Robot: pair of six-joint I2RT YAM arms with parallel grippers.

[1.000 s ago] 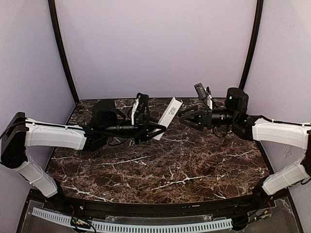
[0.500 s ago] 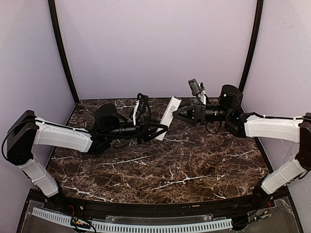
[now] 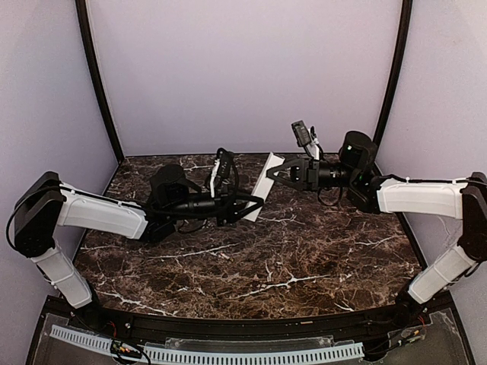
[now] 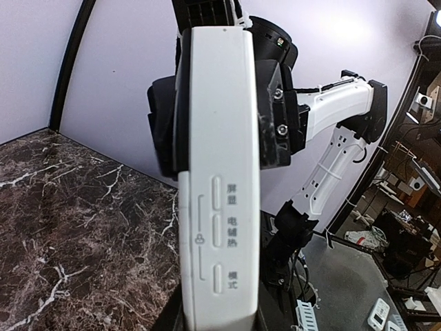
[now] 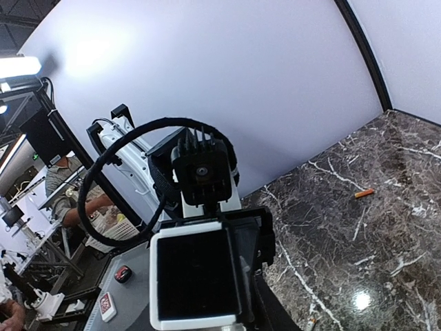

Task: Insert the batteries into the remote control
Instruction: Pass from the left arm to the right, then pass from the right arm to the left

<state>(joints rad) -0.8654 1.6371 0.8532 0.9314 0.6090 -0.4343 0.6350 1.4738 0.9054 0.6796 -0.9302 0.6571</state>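
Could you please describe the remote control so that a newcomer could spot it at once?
Over the far half of the dark marble table, two black grippers meet. The remote control is the long bar slanting between them, low end in the left gripper, high end at the right gripper. Unlike them, it is flat and white.

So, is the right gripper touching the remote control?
Touching. The left wrist view shows the right gripper behind the remote control, its black parts showing past both long edges.
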